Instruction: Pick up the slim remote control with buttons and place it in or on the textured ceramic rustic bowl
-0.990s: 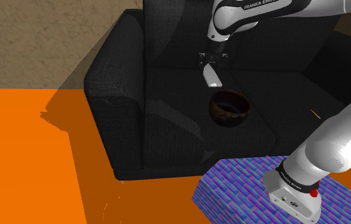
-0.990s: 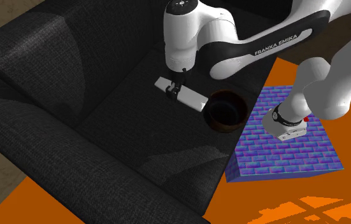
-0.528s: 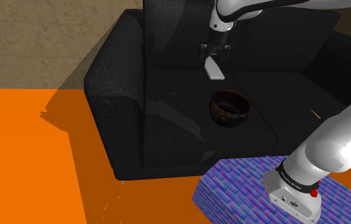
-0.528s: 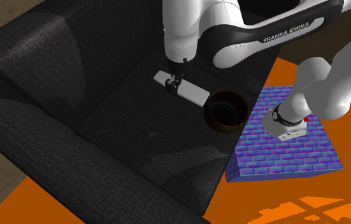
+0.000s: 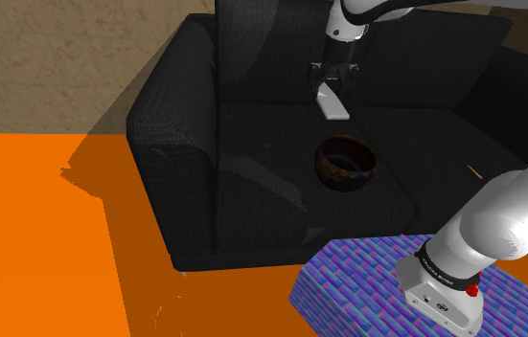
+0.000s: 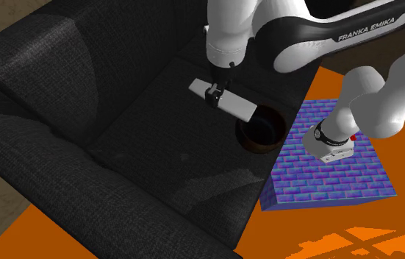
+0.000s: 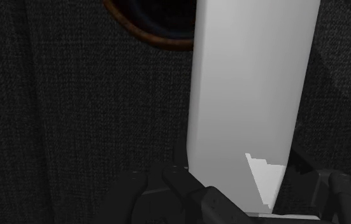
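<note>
The slim, plain white slab of a remote control (image 6: 231, 104) hangs in the air over the seat cushion of a black fabric sofa (image 6: 83, 118). It is gripped near one end, and its free end reaches toward the bowl. No buttons can be made out on its pale face. The all-black end effector (image 6: 212, 93) is clamped on it, one finger on each long edge. In the wrist view the white slab (image 7: 250, 95) runs straight out from between the dark fingers (image 7: 167, 188).

The round, dark brown bowl (image 5: 346, 161) sits on the same cushion, near the seat's front edge. In the shoulder view the remote (image 5: 332, 103) shows higher in the picture than the bowl and clear of it. In the second exterior view its free end overlaps the bowl's rim (image 6: 246, 136).

The white arm (image 5: 501, 220) rises from a stand patterned in blue and purple bricks (image 5: 357, 278), which sits on an orange floor (image 5: 41, 249) in front of the sofa.
</note>
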